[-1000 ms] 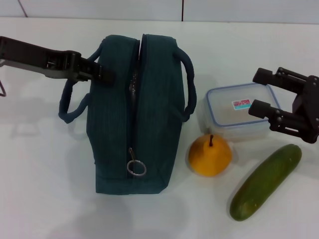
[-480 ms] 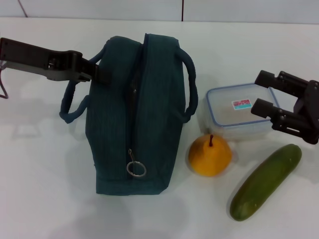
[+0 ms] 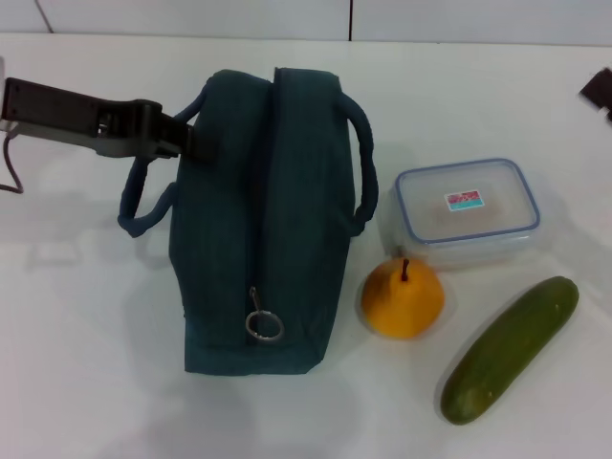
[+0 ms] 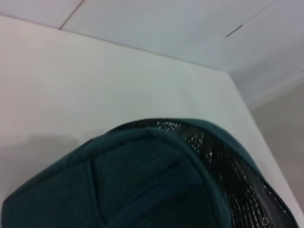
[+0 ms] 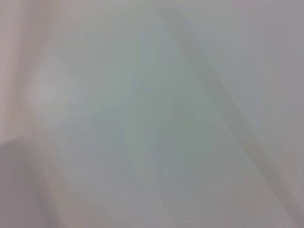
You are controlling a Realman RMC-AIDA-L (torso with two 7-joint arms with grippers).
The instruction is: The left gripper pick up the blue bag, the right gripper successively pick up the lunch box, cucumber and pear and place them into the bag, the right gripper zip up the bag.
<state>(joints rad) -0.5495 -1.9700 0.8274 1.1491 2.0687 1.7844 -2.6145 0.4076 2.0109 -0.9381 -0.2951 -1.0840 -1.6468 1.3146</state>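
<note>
**Mia:** What is sitting on the far left?

**Ben:** The left gripper (image 3: 191, 143) is reaching in from the left side. Its black fingers are pressing against the top left side of the blue bag (image 3: 258, 220), right where the near handle loop is coming out. I cannot tell if the fingers are pinching the cloth or just touching it — the tips are hiding against the dark bag.

**Mia:** And the bag?

**Ben:** It is standing on the white table (image 3: 86, 363), left of the middle. The zipper is running down its top, and the metal ring pull (image 3: 264, 325) is hanging near the front end. In the left wrist view the bag (image 4: 142, 185) is filling the lower part, and shiny foil lining is peeking out along one edge.

**Mia:** What is lying next to it?

**Ben:** The pear (image 3: 403, 298) is sitting just right of the bag, stem pointing up. Behind it, very close, the lunch box (image 3: 468, 212) is lying flat with its lid on. The cucumber (image 3: 510, 348) is lying slanted at the front right, near the pear but apart from it.

**Mia:** And the other arm?

**Ben:** Only a dark corner of the right gripper (image 3: 600, 91) is showing at the far right edge — I cannot tell if it is open or closed.
</note>
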